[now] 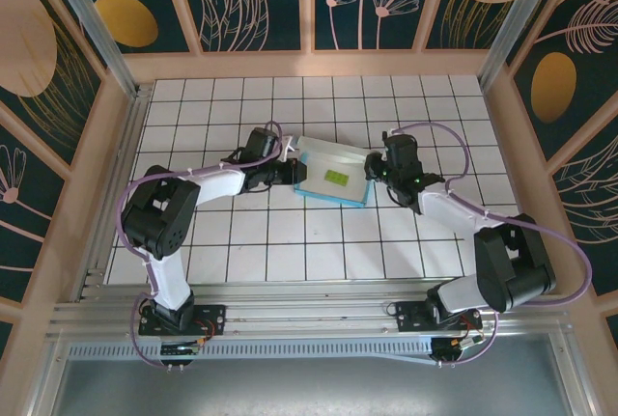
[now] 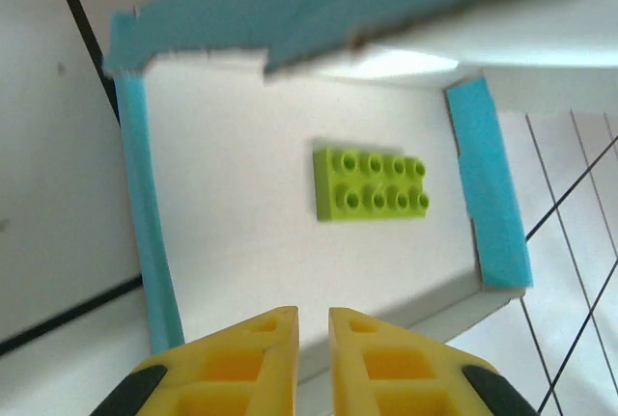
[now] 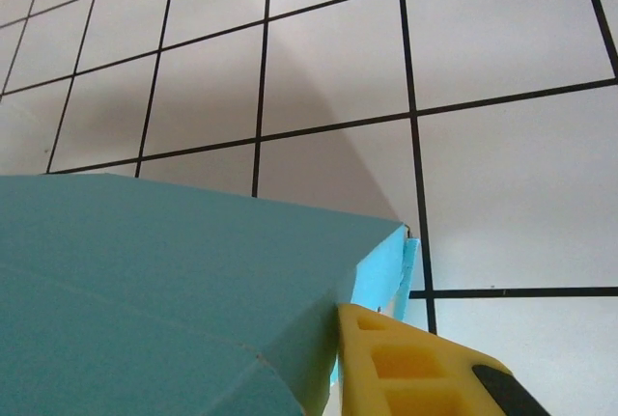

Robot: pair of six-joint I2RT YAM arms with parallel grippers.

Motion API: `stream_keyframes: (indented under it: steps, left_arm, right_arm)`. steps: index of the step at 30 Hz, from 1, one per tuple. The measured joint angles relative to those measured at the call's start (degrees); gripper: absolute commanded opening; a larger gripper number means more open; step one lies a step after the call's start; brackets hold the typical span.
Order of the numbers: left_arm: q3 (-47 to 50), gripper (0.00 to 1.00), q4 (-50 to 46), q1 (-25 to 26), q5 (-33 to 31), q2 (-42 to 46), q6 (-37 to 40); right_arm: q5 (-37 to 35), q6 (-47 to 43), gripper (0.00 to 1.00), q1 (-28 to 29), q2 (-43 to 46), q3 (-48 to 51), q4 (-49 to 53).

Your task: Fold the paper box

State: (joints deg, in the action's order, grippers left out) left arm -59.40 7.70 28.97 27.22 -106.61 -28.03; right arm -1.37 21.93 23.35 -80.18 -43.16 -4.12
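White arms (image 1: 217, 182), yellow fingers (image 2: 241, 358), seemingly lilac cables (image 1: 119, 211)

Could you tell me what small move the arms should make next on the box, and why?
Probably the right gripper should tip the raised turquoise flap down over the white inside of the paper box. The flap leans above the lime-green brick, and the left gripper, fingers nearly together, sits at the opposite wall, where it could brace the box.
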Motion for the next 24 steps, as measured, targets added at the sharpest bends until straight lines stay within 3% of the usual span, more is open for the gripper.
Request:
stream_keyframes:
  steps: [7,13,24]
  left_arm:
    - [1.3,0.18,0.2,0.1,0.4,0.3,-0.1]
    - [4.9,0.39,1.1,0.1,0.1,5.7,-0.2]
    - [10.8,0.61,-1.1,0.1,-3.9,21.4,1.4]
  right_arm:
    - [-0.8,2.5,0.18,1.0,0.3,1.2,-2.0]
    - [-2.8,2.4,0.18,1.4,0.3,2.0,-3.1]
    - [-5.0,2.4,0.18,1.8,0.3,1.8,-2.7]
